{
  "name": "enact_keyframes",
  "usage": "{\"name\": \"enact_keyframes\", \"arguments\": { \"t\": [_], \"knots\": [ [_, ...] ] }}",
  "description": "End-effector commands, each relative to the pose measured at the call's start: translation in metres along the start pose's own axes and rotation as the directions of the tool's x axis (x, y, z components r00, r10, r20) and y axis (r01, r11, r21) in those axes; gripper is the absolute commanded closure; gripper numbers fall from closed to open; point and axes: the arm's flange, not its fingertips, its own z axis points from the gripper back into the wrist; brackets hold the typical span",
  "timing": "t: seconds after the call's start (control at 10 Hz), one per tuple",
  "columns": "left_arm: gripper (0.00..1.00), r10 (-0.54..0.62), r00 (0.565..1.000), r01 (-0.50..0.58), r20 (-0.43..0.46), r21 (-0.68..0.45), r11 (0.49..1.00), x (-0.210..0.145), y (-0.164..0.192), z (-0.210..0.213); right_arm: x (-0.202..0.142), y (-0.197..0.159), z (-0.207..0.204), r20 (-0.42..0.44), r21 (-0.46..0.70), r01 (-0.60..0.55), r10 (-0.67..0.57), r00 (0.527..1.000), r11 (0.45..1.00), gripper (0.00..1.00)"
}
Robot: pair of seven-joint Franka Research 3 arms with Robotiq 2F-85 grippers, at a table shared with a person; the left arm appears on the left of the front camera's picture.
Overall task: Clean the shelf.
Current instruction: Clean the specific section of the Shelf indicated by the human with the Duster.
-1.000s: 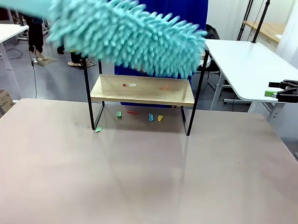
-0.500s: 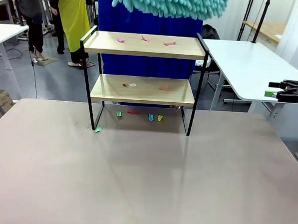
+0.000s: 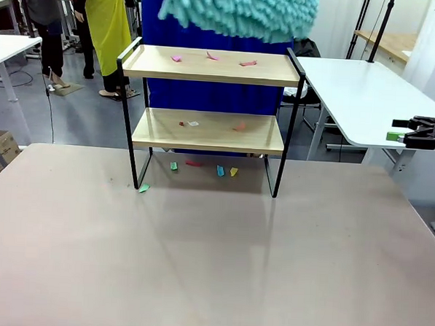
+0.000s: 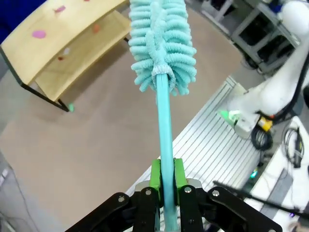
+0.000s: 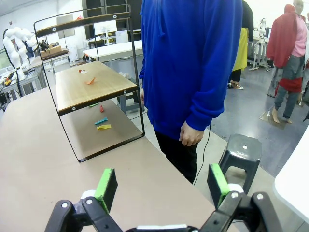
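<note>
The two-tier shelf (image 3: 208, 131) of light wooden boards in a black metal frame is found at the far middle of the table (image 3: 212, 265). The left gripper (image 4: 166, 176) is clenched on the handle of a fluffy teal duster (image 4: 161, 43), whose head is held above the top board (image 3: 208, 66), lengthwise along it. The right gripper (image 5: 161, 186) is released and well aside.

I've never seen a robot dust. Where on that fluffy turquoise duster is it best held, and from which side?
By the thin straight handle, coming from its free end: the rod is slim enough to pinch, while the fluffy head is bulky and soft. The left hand grips it there.
</note>
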Motion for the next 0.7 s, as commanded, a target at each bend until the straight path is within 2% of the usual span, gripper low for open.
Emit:
{"name": "enact_keyframes", "arguments": {
  "t": [0.0, 0.1, 0.3, 0.6],
  "knots": [
    [0.87, 0.181, 0.981, -0.185, 0.069, 0.061, 0.981, 0.041, -0.043, -0.041, 0.003, 0.0, -0.001, 0.003, 0.002, -0.005, 0.005, 1.0, 1.0, 0.0],
    [0.87, 0.252, 0.963, -0.256, 0.094, 0.032, 0.966, 0.059, -0.048, -0.061, 0.003, 0.0, -0.001, 0.003, 0.002, -0.005, 0.005, 1.0, 1.0, 0.0],
    [0.87, 0.388, 0.904, -0.404, 0.182, 0.065, 0.912, 0.091, -0.059, -0.097, 0.003, 0.0, -0.001, 0.003, 0.002, -0.005, 0.005, 1.0, 1.0, 0.0],
    [0.87, 0.479, 0.816, -0.529, 0.324, 0.083, 0.845, 0.125, -0.071, -0.16, 0.003, 0.0, -0.001, 0.003, 0.002, -0.005, 0.005, 1.0, 1.0, 0.0]
  ]
}}
